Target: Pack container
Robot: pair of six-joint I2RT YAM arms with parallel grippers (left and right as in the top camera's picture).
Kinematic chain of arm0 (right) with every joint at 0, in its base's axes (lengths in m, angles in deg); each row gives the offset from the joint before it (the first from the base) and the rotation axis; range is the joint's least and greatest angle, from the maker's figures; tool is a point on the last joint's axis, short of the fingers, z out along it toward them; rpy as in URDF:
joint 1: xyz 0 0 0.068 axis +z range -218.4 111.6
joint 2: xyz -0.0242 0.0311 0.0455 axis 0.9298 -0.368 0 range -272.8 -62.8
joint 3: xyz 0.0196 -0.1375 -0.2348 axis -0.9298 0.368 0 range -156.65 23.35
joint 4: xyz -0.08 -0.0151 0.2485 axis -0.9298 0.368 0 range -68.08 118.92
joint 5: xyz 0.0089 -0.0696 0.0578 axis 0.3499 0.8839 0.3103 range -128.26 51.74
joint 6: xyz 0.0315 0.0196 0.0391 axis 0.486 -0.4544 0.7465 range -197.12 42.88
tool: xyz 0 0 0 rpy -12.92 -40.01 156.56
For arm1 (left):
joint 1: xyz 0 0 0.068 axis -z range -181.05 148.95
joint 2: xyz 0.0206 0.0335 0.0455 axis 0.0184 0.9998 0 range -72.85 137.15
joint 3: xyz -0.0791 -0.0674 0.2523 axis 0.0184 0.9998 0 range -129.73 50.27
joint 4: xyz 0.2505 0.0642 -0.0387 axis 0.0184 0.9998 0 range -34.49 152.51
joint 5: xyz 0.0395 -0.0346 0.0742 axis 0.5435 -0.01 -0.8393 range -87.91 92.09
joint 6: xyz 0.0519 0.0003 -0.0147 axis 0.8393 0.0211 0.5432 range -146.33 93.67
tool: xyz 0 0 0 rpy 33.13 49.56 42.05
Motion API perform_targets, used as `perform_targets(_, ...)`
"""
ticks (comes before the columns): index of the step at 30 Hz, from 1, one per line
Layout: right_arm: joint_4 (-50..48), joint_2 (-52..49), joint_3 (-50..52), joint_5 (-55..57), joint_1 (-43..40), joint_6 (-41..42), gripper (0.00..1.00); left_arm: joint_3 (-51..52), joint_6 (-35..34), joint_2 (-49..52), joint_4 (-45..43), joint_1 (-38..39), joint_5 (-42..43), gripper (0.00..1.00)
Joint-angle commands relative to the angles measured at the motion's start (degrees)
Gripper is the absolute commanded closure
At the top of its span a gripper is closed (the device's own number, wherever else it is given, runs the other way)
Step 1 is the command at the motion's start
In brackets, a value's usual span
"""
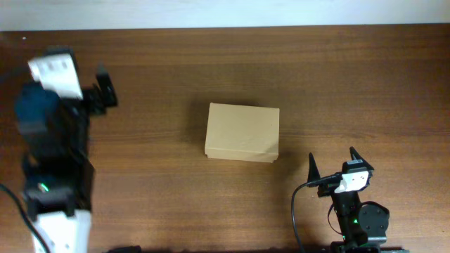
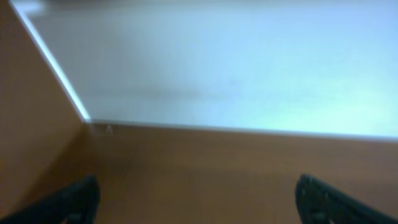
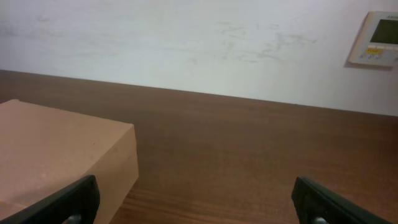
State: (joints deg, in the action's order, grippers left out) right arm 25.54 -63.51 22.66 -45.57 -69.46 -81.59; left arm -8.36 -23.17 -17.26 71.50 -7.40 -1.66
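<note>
Box (image 1: 242,132) sits lid-down mid-frame, long axis left-right, just up-left of the right claw (image 1: 331,156) (the nearer one; left claw (image 1: 105,88) is well apart at upper left), both claws wide and empty.
</note>
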Motion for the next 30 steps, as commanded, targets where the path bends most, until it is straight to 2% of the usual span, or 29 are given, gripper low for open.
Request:
perform_targets(1, 0.26, 0.2, 0.37, 0.5, 0.35, 0.46, 0.01, 15.52, -0.39, -8.68, -6.69, -0.04, 6.47, 0.0)
perform_targets(5, 0.24, 0.2, 0.37, 0.5, 0.35, 0.46, 0.01, 35.65, -0.39, -24.65, -15.19, -0.04, 11.52, 0.0)
perform_targets(11, 0.26, 0.2, 0.37, 0.5, 0.35, 0.46, 0.01, 47.1, -0.37, -40.54, -15.15, -0.04, 11.69, 0.0)
perform_targets(23, 0.24, 0.2, 0.37, 0.5, 0.35, 0.46, 0.01, 56.06, -0.37, -55.41, -14.67, -0.04, 11.69, 0.0)
perform_targets(30, 0.26, 0.2, 0.37, 0.5, 0.35, 0.46, 0.01, 56.46, -0.33, -55.3, -8.24, -0.04, 11.45, 0.01)
